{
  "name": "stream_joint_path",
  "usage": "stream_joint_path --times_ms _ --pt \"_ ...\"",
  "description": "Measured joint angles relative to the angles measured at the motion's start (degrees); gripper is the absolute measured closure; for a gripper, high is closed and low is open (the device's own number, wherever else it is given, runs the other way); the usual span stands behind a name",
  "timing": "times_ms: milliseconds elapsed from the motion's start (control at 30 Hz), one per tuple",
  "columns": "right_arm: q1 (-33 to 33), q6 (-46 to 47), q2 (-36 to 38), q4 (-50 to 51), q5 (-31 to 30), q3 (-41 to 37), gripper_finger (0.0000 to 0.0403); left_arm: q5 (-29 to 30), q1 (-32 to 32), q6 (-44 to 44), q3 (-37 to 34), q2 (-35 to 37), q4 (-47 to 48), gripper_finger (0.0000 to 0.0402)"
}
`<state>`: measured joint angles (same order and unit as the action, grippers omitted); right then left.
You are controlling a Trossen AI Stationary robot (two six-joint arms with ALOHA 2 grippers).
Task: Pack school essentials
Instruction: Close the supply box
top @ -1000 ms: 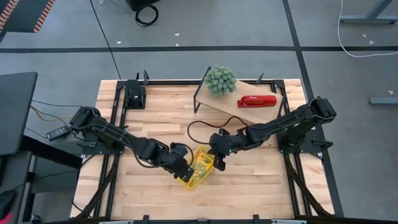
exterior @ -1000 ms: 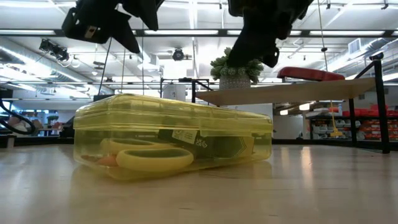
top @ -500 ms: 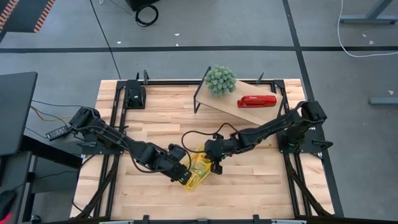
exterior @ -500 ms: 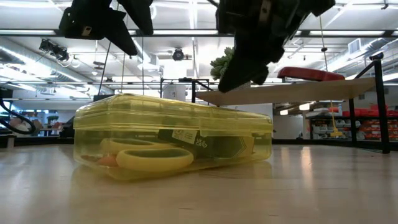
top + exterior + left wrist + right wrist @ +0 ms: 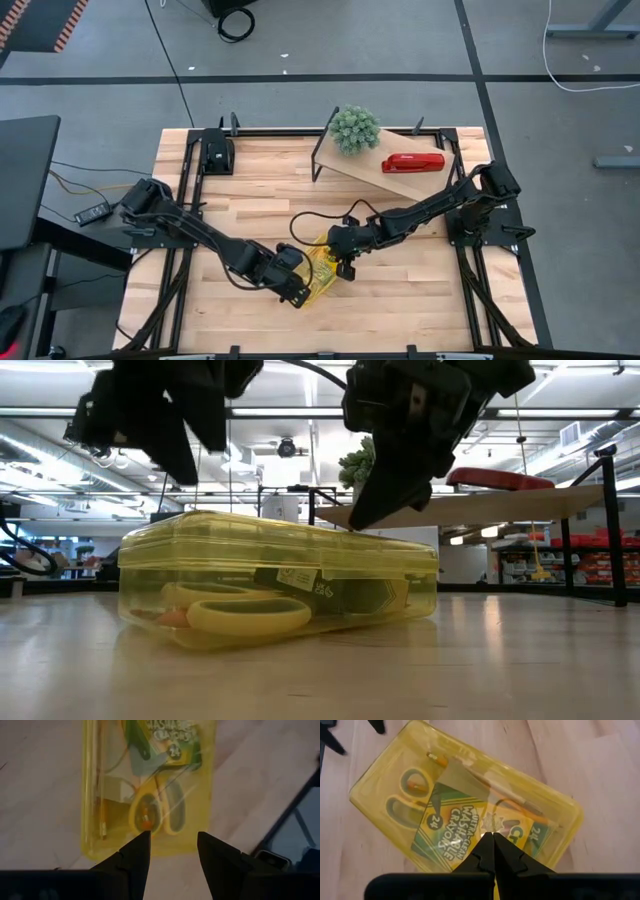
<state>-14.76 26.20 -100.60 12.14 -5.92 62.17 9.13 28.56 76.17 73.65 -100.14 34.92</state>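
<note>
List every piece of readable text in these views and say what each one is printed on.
"WASHABLE CRAYONS": on the crayon box inside the closed yellow case, right wrist view.
"24": on the same box, at two of its corners; also legible in the left wrist view.
White sticker seen through the case wall, low view: too small to read.
Red stapler: no legible text.

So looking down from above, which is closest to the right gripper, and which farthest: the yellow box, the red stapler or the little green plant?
From the right gripper, in the high view:
1. The yellow box, right under it near the table's middle.
2. The green plant, on the left end of the raised shelf at the back.
3. The red stapler, farther right on that shelf.
The last two are nearly level; the ranking between them is uncertain.
</note>
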Motion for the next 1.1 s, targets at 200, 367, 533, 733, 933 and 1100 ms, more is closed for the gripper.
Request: stream_joint_path --times_ms 200,367,533,733,933,1100 --pt "0.0 1.7 0.0 1.2 0.0 0.0 0.0397 -0.4 -0.1 -0.1 0.0 -1.5 -0.5 0.0230" --pt "0.0 3.4 0.1 1.2 0.0 -1.8 0.0397 -0.5 -0.1 -0.3 0.0 -1.9 -0.6 0.0230" --pt "-0.9 6.7 0.3 0.5 0.4 -3.1 0.0397 -0.6 -0.2 -1.1 0.0 -2.7 -0.4 0.0230" --pt "-3.2 7.3 0.3 0.8 0.4 -3.2 0.0397 -0.7 -1.1 -3.7 0.0 -3.8 1.9 0.0230" --pt "-4.9 12.5 0.3 1.0 0.2 -3.2 0.0397 -1.3 -3.2 -8.4 0.2 -4.4 2.9 0.0230" --pt "-6.4 16.8 0.3 1.3 -0.6 -3.3 0.0397 -1.3 -5.9 -12.8 0.1 -4.4 3.6 0.0230"
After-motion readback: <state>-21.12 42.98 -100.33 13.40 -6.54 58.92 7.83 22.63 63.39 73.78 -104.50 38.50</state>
